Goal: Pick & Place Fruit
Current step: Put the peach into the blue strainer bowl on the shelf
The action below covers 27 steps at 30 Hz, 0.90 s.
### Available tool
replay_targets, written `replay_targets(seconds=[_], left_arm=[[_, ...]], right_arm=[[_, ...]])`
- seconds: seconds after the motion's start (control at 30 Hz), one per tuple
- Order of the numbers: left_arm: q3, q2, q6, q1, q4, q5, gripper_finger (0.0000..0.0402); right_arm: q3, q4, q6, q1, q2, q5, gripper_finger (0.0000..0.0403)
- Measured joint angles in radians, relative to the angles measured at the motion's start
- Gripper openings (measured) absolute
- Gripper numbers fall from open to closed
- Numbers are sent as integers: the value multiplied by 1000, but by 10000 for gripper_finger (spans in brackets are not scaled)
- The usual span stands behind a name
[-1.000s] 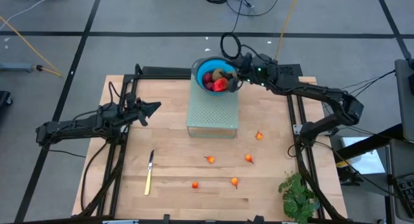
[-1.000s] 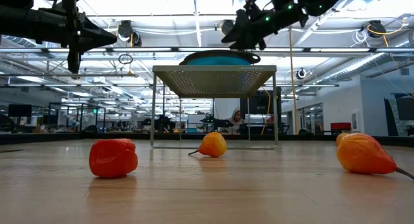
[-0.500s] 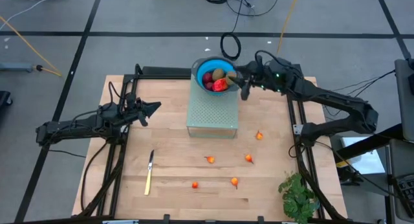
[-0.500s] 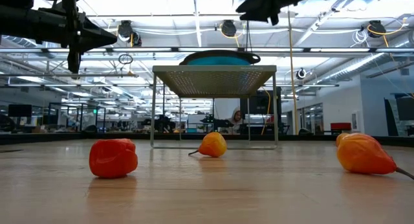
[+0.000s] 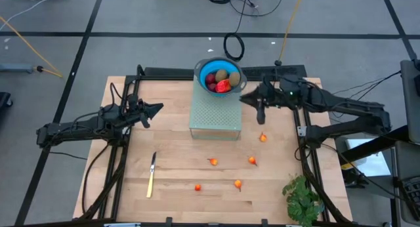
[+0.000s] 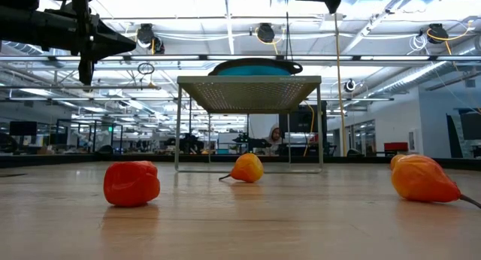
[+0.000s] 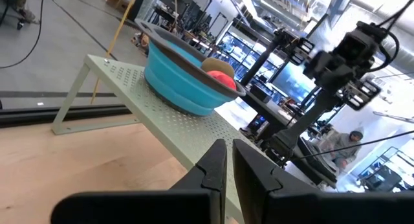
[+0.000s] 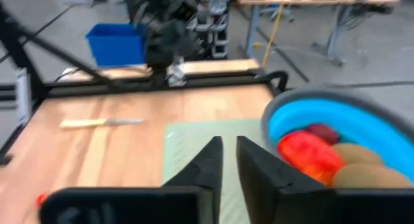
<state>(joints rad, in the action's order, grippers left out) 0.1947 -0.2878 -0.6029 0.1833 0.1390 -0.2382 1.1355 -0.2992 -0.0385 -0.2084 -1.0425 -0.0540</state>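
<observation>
The right gripper (image 5: 244, 98) has drawn back from over the blue bowl (image 5: 201, 70) to just beside the pale green rack (image 5: 214, 115), and its fingers have come together, holding nothing. The bowl sits on the rack with dark red, brownish-olive and red-and-yellow fruit (image 5: 220, 81) inside. Five small orange pieces (image 5: 252, 160) lie scattered on the surface (image 5: 131, 181) in front of the rack. The left gripper (image 5: 157, 109) hangs over the surface left of the rack, fingers together and empty.
</observation>
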Motion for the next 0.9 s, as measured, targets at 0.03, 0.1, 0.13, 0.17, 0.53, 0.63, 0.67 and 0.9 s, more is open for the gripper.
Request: replay_targets(seconds=[0.03, 0.1, 0.13, 0.17, 0.53, 0.63, 0.67, 0.9], left_arm=[[0, 0, -1, 0, 0, 0, 26], [0, 0, -1, 0, 0, 0, 26], [0, 0, -1, 0, 0, 0, 26], [0, 0, -1, 0, 0, 0, 26], [0, 0, -4, 0, 0, 0, 26], [0, 0, -4, 0, 0, 0, 26], [0, 0, -4, 0, 0, 0, 26], [0, 0, -4, 0, 0, 0, 26]], right_arm=[[0, -21, 1, 13, 8, 0, 26], [0, -62, 11, 39, 23, 0, 9], [-1, -79, 19, 51, 31, 0, 4], [-3, -91, 27, 64, 39, 0, 3], [-159, -116, 187, 182, 186, -3, 1], [-214, -119, 235, 208, 232, -3, 1], [-232, -118, 248, 217, 245, -2, 1], [-337, -117, 305, 253, 311, -1, 1]])
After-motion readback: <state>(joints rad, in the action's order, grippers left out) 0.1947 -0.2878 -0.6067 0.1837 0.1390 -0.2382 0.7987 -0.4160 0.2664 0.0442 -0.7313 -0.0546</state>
